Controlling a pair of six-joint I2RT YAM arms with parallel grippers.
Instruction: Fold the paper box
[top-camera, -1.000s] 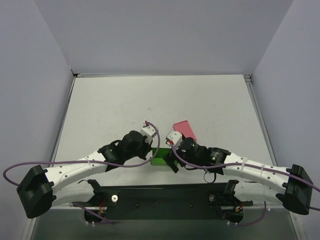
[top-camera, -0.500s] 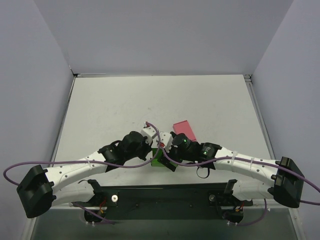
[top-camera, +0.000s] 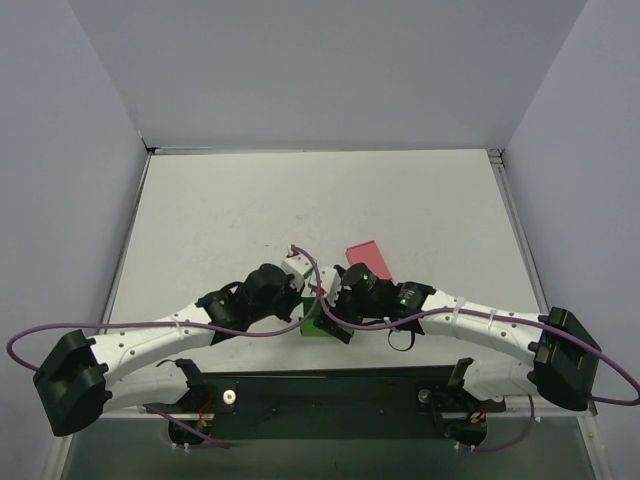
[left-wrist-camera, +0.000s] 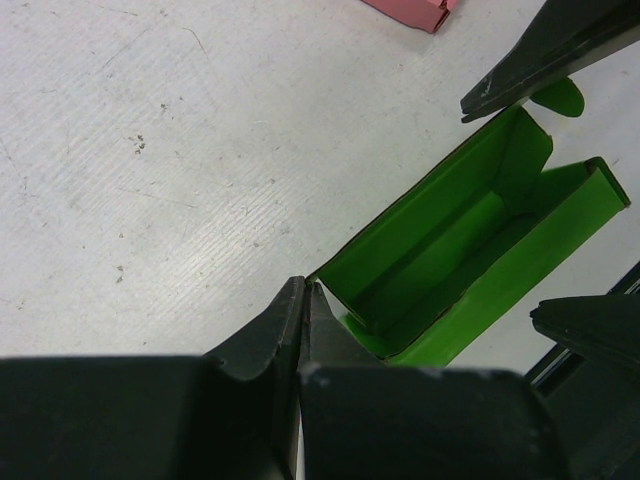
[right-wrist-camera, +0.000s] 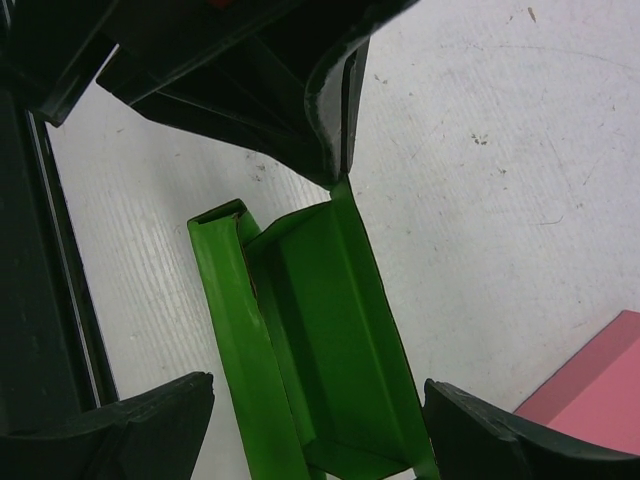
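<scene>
my left pincer (left-wrist-camera: 303, 300), at the left of the scene, has its two fingers pressed together on the thin card at one end corner of the paper box (left-wrist-camera: 450, 260), pinning that end. the green box lies on the desk (left-wrist-camera: 150, 150) near its front edge, between my two wrists, with its open side up like a shallow trough and its walls and flaps not yet closed over. its long axis runs straight from the left pincer's tips towards my other arm, so the free end points at the right pincer (right-wrist-camera: 318, 388). that one is spread as wide as it goes and straddles the free end, one finger outside each long wall. the finger on the pink side sits just beside the wall, and i cannot tell whether it touches. the other stands a little clear of the upright side flap. nothing is held on this side. the free end is nearer to my right arm, so i judge that the next fold falls to the right pincer, squeezing across the box's short axis while the left one anchors the far corner. the pink box (right-wrist-camera: 590, 390) lies flat on the desk further right, apart from the green card and out of the way.
</scene>
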